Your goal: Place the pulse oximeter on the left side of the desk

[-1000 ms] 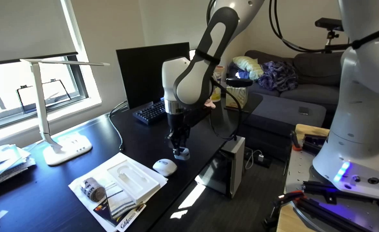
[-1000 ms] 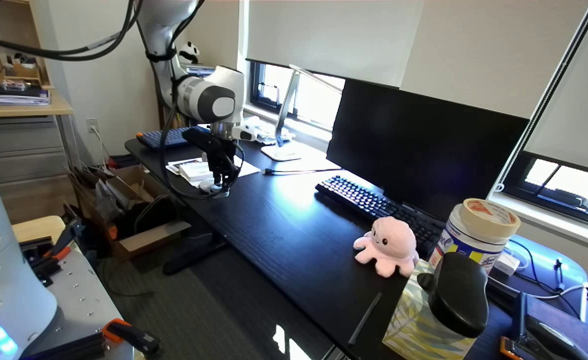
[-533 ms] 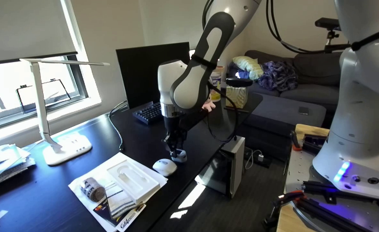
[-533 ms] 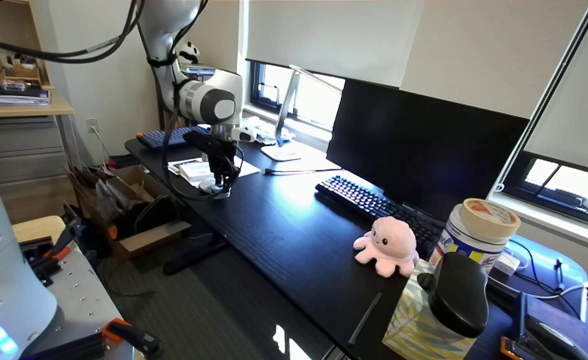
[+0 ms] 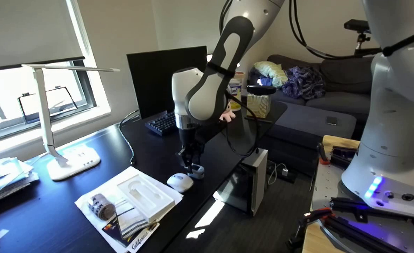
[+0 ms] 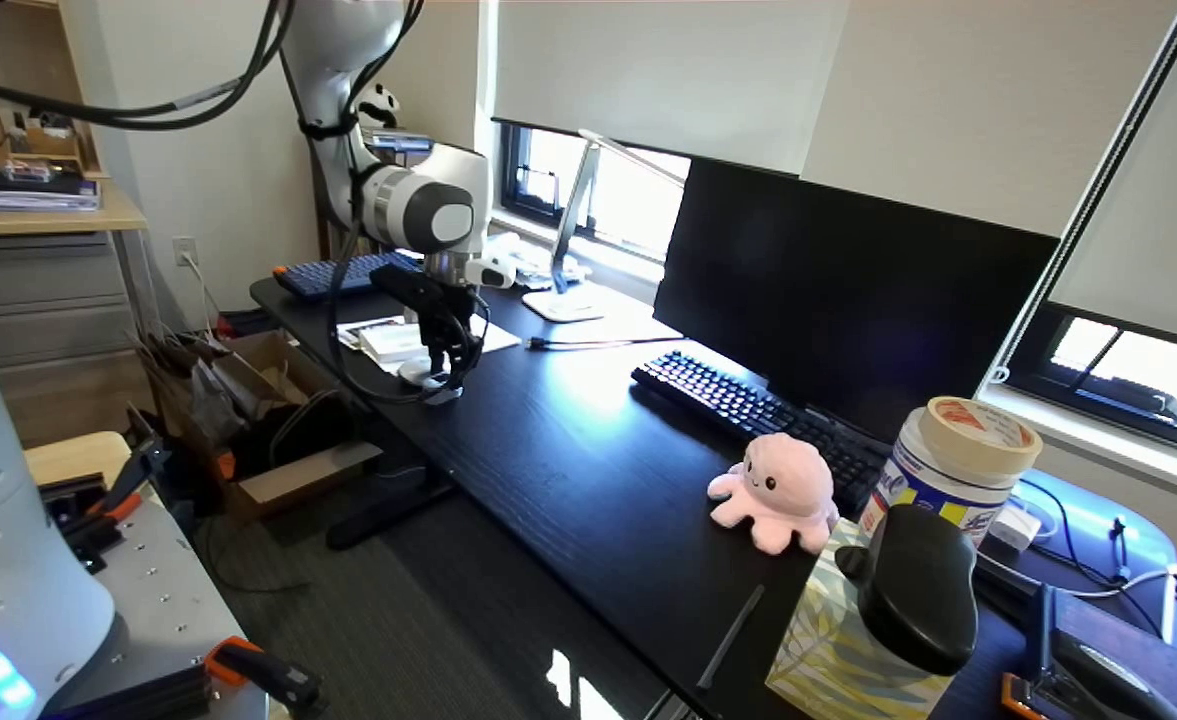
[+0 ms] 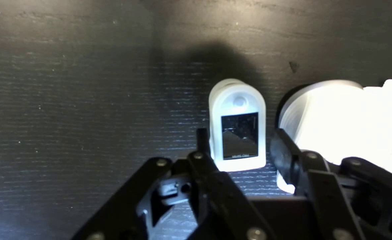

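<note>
The pulse oximeter, small and whitish with a dark screen, appears to rest on the black desk between my gripper's fingers. My gripper is open around it. A gap shows between the right finger pad and the oximeter; the left finger is very close to its side, perhaps touching. In an exterior view the oximeter stands beside the white mouse, near the desk's front edge. In another exterior view the oximeter is partly hidden by the gripper and cable.
A white box tray and a printed roll lie on papers past the mouse. A lamp stands farther back. A monitor, keyboard and pink plush toy stand along the desk.
The gripper and the oximeter have moved slightly toward the mouse and a little lower. The mouse has not moved. Earlier jaw opening was smaller.
</note>
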Controlling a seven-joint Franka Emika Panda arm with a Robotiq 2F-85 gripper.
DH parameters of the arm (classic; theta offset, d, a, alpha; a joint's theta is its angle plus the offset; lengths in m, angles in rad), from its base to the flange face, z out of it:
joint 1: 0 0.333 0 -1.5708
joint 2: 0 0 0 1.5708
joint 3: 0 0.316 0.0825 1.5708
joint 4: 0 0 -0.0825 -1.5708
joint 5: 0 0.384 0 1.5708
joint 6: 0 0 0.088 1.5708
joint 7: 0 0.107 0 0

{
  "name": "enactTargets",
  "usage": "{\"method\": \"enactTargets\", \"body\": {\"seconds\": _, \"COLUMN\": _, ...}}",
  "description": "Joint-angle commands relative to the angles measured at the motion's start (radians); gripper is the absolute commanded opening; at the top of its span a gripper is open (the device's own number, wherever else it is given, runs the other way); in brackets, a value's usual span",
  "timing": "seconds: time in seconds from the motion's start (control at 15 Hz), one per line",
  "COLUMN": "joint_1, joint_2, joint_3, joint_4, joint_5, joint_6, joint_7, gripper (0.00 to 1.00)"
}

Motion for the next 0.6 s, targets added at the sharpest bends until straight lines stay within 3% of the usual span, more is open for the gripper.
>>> {"method": "enactTargets", "body": {"seconds": 0.0, "joint_1": -0.016, "joint_2": -0.017, "joint_3": 0.015, "joint_4": -0.013, "joint_5": 0.012, "joint_6": 0.023, "joint_7": 0.001, "gripper": 0.82}}
{"method": "enactTargets", "body": {"seconds": 0.2, "joint_1": 0.007, "joint_2": -0.086, "joint_3": -0.022, "joint_4": -0.054, "joint_5": -0.023, "joint_6": 0.033, "joint_7": 0.039, "gripper": 0.99}}
{"method": "enactTargets", "body": {"seconds": 0.53, "joint_1": -0.041, "joint_2": -0.288, "joint_3": -0.098, "joint_4": -0.142, "joint_5": -0.067, "joint_6": 0.019, "joint_7": 0.033, "gripper": 1.0}}
